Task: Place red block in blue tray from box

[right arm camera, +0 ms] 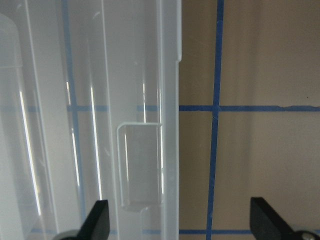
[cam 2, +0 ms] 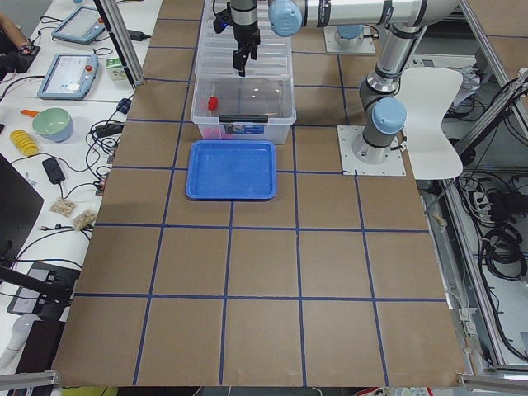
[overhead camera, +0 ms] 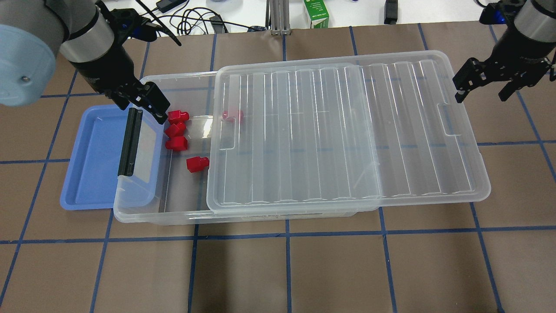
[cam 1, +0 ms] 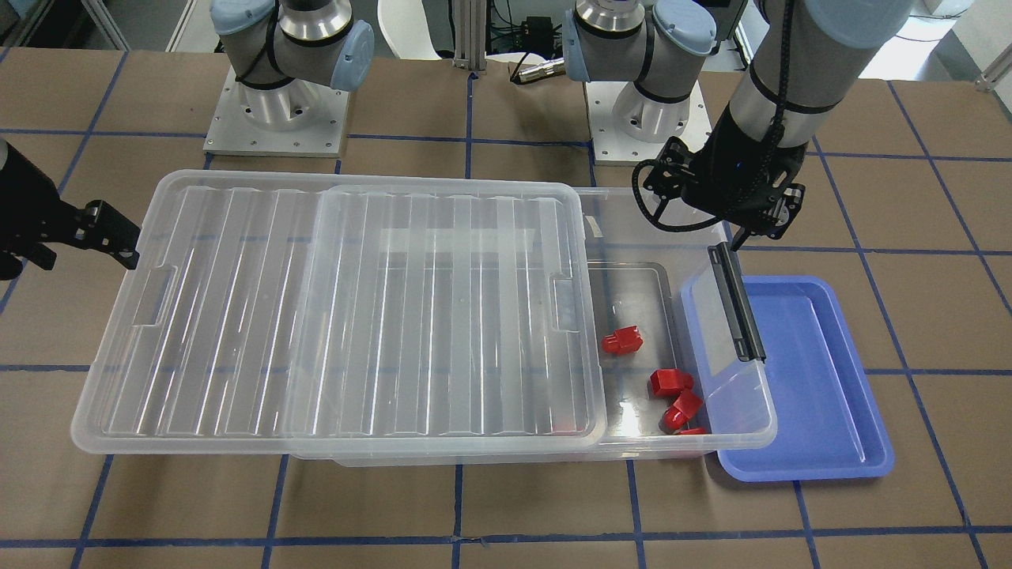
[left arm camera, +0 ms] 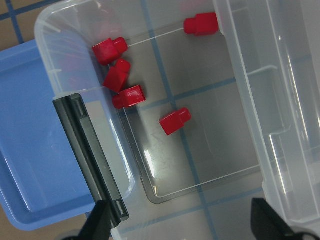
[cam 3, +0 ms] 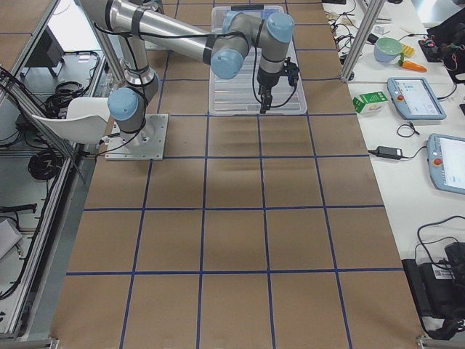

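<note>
Overhead exterior: left hand [overhead camera: 139,104], spread wide, high above box's [overhead camera: 173,216] uncovered end.

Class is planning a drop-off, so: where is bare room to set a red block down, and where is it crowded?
The tray floor is bare, bordered by its rim and the box's latch. Box floor is free between the lone block and the robot-side wall. Crowded: three blocks by the latch.

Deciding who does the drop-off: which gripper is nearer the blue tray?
Left. The left gripper hovers over the open end of the box, beside the blue tray; the right gripper hangs past the far edge of the lid, across the box.
</note>
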### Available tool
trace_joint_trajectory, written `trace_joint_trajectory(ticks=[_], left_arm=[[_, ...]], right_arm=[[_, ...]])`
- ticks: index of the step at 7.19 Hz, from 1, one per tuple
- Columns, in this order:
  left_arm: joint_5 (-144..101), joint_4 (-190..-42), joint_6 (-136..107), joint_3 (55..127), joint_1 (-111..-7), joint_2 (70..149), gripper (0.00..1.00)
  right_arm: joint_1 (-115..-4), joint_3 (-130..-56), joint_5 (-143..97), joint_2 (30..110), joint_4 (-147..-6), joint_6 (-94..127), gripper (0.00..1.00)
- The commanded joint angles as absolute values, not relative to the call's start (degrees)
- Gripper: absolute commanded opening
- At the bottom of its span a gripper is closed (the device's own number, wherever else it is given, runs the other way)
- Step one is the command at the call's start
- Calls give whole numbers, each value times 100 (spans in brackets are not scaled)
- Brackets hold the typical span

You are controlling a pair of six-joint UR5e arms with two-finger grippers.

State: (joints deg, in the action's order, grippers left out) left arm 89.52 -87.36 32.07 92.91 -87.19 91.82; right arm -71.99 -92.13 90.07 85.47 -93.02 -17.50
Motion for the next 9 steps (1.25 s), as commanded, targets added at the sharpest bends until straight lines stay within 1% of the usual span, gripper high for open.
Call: trace_joint_trajectory(ticks=[1, 3, 5, 6, 7, 9], left_arm=[[8956, -7705, 5061, 9972, -8701, 9229, 100], [8956, -7051, 5808, 10649, -8692, 9229, 100], [8651, -6804, 6482, 11046, -8544, 9263, 100], [8126, -6429, 7078, 11291, -8308, 9307, 100], [8069, -6347, 7214, 11511, -8262, 9342, 100], [8104, -6346, 7513, 11610, -8235, 9430, 100]], right_arm=[[-7486, -9202, 9052, 9147, -8764, -1207, 100], [-7750, -9220, 9018, 9360, -8552, -933, 100], [-8259, -9281, 9009, 9456, -8534, -433, 100], [-8479, -9299, 9035, 9483, -8525, -39, 100], [-8508, -9290, 9026, 9527, -8343, -35, 100], [-8517, -9378, 8991, 9659, -8235, 9, 100]])
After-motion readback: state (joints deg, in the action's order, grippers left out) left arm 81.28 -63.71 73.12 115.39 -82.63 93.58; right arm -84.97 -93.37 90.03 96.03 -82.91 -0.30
